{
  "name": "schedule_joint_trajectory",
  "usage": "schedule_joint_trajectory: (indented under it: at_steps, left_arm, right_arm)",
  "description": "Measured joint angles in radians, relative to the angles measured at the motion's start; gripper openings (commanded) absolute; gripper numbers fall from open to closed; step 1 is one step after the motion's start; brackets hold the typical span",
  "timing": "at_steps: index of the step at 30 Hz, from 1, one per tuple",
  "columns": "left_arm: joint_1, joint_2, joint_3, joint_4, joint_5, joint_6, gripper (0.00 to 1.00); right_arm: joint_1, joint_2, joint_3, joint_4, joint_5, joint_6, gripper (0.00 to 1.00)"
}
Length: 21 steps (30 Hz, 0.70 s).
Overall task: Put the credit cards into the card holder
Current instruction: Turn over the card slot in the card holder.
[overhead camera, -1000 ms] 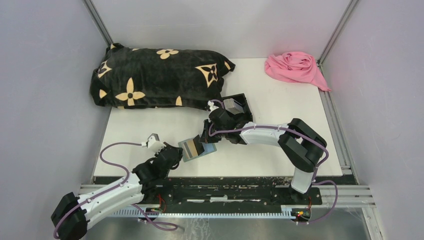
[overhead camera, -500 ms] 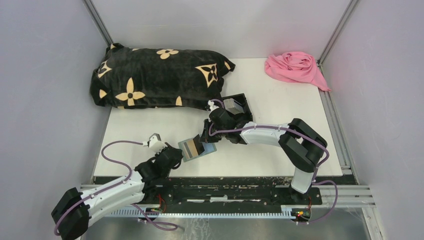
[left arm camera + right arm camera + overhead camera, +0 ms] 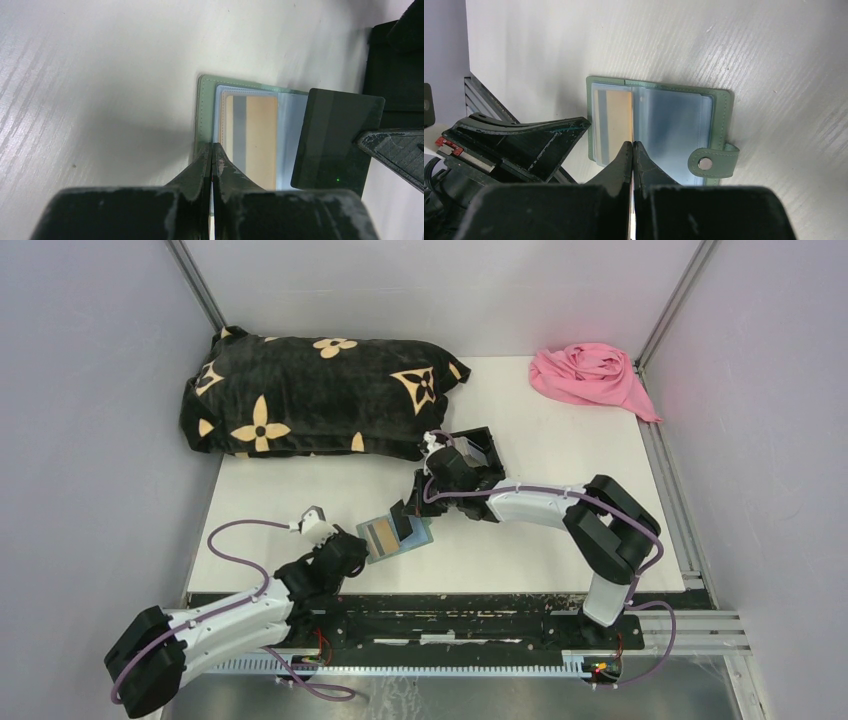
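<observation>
**Top view, read left to right.** A flowered pillow (image 3: 300,390) lay at the back left of the bench (image 3: 560,540).

- **Left arm:** The left pincer (image 3: 212,150) was closed with its tips on the near edge of the card holder (image 3: 719,115). It was apparently pinching that edge, though cover or sleeve could not be told.
- **Card holder:** It lay open on the bench near the front edge, between the two pincers, with its snap tab (image 3: 711,162) spread to one side. A tan card (image 3: 257,135) with a grey stripe sat inside one clear sleeve.
- **Right arm:** The right pincer (image 3: 632,147) was closed on a second card (image 3: 332,140), dark in shadow and raised on edge over the neighbouring sleeve. Whether the card touched the plastic could not be told.
- **Behind and to the right:** A black box (image 3: 478,445) stood behind the right pincer, and a pink cloth (image 3: 590,375) lay at the far right corner.

**Hazards, as judged:**
- The card's edge could miss the slot mouth and skate over the slick plastic.
- A push against a shut sleeve could bow the thin card or twist it in the jaws.
- The holder, pinned only at one edge, could pivot on the smooth bench and spoil the alignment.
- The two pincers worked close together and could knock each other.
</observation>
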Motion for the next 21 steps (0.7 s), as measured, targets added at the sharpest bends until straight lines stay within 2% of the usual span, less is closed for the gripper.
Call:
schedule_joint_trajectory:
  at_steps: [21]
  left_arm:
    - [0.000,0.026,0.000,0.019,0.000,0.000,0.03]
  right_arm:
    - [-0.022,0.061,0.000,0.079,-0.069,0.027,0.01]
